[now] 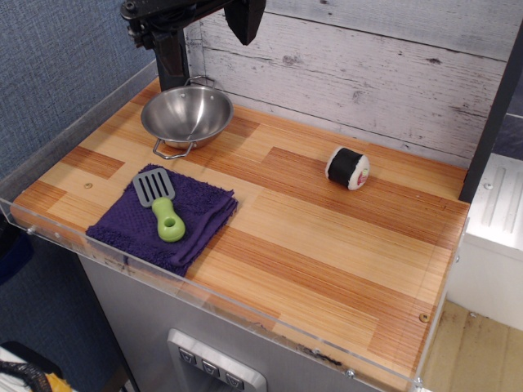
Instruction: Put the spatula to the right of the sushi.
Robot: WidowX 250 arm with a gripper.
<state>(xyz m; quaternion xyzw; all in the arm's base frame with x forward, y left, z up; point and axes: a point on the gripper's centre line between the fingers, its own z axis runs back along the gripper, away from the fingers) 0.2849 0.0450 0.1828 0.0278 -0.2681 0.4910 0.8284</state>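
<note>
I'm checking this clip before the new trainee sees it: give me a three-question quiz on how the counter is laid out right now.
1. True or false: the spatula lies directly on the bare wood.
2. Multiple choice: the sushi sits A) inside the metal bowl, B) on the purple cloth, C) alone on the wooden counter, on the side away from the bowl.
3. Short answer: which end of the spatula points toward the bowl?

Key
1. False: it rests on the purple cloth.
2. C.
3. The grey slotted blade; the green handle points toward the counter's front edge.
</note>
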